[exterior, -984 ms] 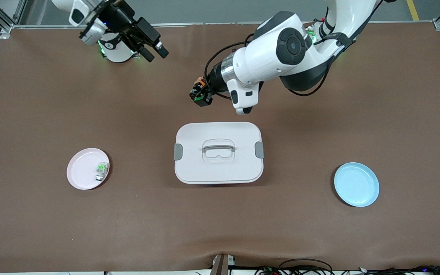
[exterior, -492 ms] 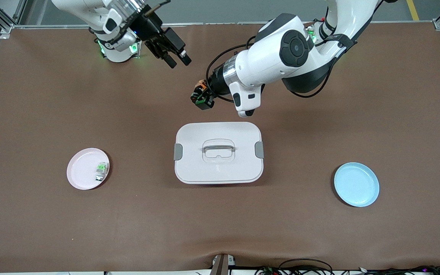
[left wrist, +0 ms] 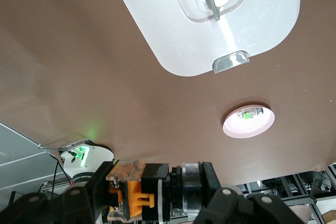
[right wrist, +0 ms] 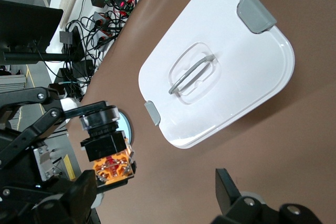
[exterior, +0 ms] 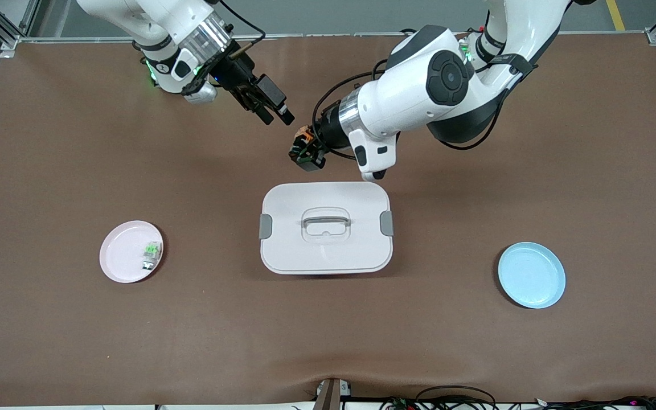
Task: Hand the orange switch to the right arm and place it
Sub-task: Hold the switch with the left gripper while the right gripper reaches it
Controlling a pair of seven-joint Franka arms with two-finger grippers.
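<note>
Hanging in the air over the bare brown table, just past the rim of the white lidded box on the robots' side, the left gripper is seen pinching the orange switch, its fingers pressed against the part's sides. In the left wrist view the orange switch is shown lengthwise between the dark fingers, with its orange block and black barrel side by side. In the right wrist view the same switch is seen from the side, its black round barrel upward and its orange base with small contacts downward, gripped by the left gripper.

The right gripper is held in the air over the table, near the switch and toward the right arm's end, with its jaws spread apart and nothing between them. Both of its fingers are visible in its own wrist view.

The box is closed, with a grey clip at each end and a handle in the lid. A pink plate lies toward the right arm's end of the table, and a pale green and clear small part rests in it. A blue plate lies toward the left arm's end, well apart from the box.
</note>
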